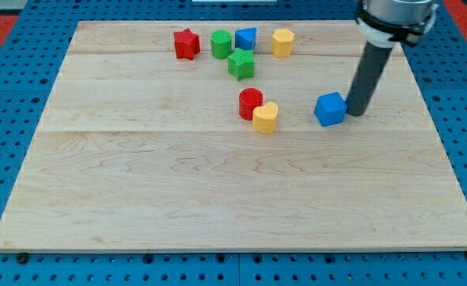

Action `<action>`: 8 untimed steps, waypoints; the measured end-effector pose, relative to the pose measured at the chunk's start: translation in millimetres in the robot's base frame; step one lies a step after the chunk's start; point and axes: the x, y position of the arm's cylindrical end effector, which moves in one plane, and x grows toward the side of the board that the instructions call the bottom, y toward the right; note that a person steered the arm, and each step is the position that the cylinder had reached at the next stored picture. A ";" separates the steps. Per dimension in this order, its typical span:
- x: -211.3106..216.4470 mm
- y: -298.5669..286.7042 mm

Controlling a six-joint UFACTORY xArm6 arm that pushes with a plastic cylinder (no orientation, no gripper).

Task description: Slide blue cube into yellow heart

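The blue cube [329, 109] sits on the wooden board [218, 199] at the view's right of centre. The yellow heart [265, 117] lies to its left, a gap apart, touching a red cylinder [250, 102] at its upper left. My tip [354, 112] is at the end of the dark rod, right against the blue cube's right side.
Along the view's top stand a red star [187, 44], a green cylinder [221, 44], a blue triangular block [245, 38] and a yellow hexagon block [282, 41]. A green star [241, 64] sits just below them. A blue pegboard surrounds the board.
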 end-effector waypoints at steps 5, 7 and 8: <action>19.4 -66.8; -8.2 -47.2; -25.2 -44.2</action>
